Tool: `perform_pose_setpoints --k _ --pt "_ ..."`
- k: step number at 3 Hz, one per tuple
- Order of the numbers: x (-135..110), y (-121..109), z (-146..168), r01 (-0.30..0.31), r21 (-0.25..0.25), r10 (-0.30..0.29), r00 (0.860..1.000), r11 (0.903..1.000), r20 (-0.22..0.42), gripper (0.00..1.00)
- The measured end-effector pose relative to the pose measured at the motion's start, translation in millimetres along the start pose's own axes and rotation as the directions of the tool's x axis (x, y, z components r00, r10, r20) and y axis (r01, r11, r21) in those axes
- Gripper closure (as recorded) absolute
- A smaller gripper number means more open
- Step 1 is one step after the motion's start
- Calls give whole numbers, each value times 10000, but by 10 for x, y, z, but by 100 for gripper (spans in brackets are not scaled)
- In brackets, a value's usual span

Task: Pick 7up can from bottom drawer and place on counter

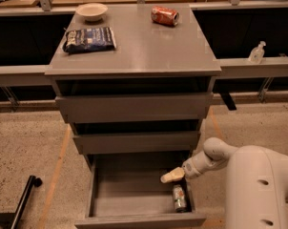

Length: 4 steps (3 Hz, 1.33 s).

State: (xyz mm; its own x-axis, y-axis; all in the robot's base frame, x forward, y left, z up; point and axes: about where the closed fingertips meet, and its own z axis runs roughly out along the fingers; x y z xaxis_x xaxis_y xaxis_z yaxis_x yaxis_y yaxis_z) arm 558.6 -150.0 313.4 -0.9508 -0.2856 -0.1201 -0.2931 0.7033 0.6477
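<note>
– Pincer first. Where is it?

– The pincer (172, 176) is low in the frame, a bit right of the middle. It hangs over the right side of the open bottom drawer (129, 194). It sits at the end of a white arm (215, 154) that comes in from the lower right corner.

– Is it spread or pressed together?

– I cannot tell. From here it looks like one pale cream lump.

– And the 7up can?

– The 7up can (179, 198) is inside the bottom drawer, in its lower right corner. It is close to the right wall and the front wall. It shows just below the pincer in the frame. I cannot tell if it stands or lies.

– What else is in that drawer?

– I only see its grey floor.

– What is above it?

– Two flatter grey drawers, one (134, 108) over the other (137, 142), with a dark gap above each.

– What is on the desk?

– The grey desk (144, 56) fills the upper middle of the frame. An orange-red can (164, 15) lies on its side near the top, right of the middle. A pale bowl (91, 11) sits at the upper left. A dark blue bag (89, 39) lies just below the bowl. The bag and the orange-red can are well apart.

– Anything off to the side?

– A small clear bottle (256, 53) stands on a grey ledge at the right of the frame.
</note>
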Motion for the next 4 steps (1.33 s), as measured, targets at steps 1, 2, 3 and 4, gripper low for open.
perform_pose_setpoints --k 1,2,3,4 --pt "-35 -122 238 -522 -293 521 9986 9982 -45 0" --pt "-37 -196 428 -921 -452 914 9956 9947 -188 0" --pt "5 -327 600 -1457 -459 1441 9889 9883 -368 0" --pt "77 -489 736 -1977 -200 1962 9787 9801 -595 0"
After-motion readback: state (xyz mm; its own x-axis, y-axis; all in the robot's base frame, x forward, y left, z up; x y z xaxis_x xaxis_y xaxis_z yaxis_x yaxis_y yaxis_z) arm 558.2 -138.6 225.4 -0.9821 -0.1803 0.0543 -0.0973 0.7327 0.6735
